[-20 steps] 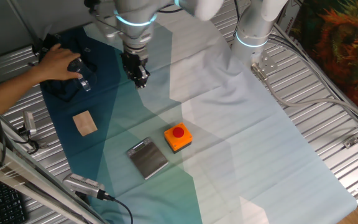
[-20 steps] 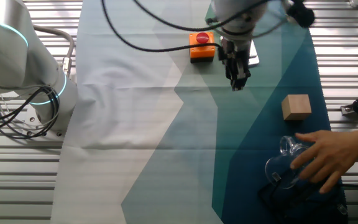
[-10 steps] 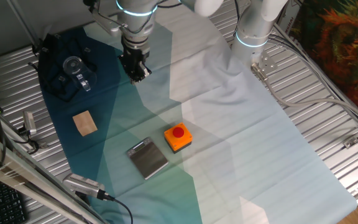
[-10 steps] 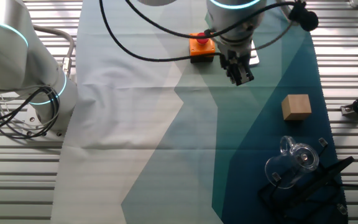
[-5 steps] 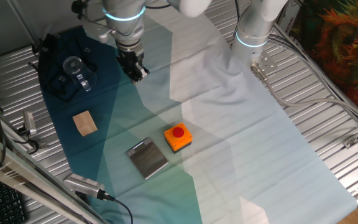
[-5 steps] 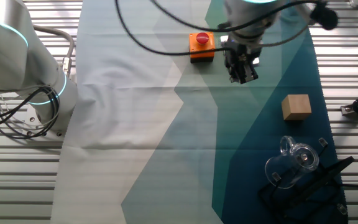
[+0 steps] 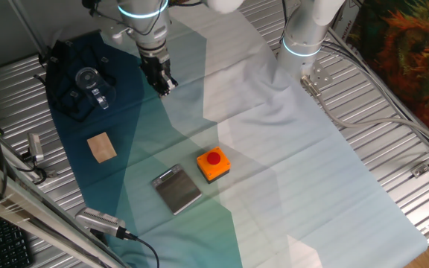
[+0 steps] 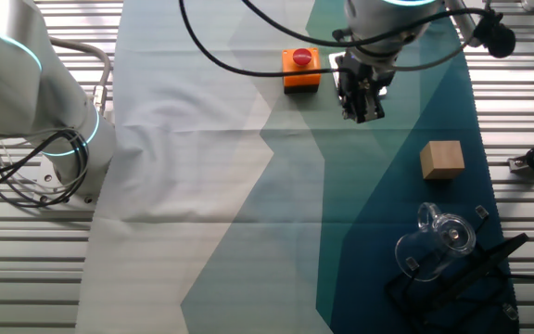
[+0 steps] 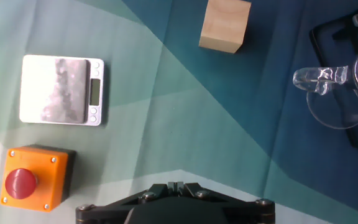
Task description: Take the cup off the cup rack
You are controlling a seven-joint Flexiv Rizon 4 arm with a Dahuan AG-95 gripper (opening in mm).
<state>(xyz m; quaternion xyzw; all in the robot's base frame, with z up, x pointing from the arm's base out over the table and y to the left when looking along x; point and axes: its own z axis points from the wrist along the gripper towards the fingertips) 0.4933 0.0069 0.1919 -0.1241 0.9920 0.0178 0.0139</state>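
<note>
Hand view: one cup (image 9: 347,93) on one cup rack (image 9: 335,37); one wooden block (image 9: 225,25); tool (image 9: 174,185) clenched, empty.

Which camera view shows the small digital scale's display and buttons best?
The hand view: the scale lies fully visible from above, display strip and buttons clear. One fixed view shows it small and angled. In the other fixed view the tool hides nearly all of it.

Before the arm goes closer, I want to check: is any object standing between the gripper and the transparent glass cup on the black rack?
Nothing visible does. The wooden block lies beside the path from the gripper to the transparent glass cup.
</note>
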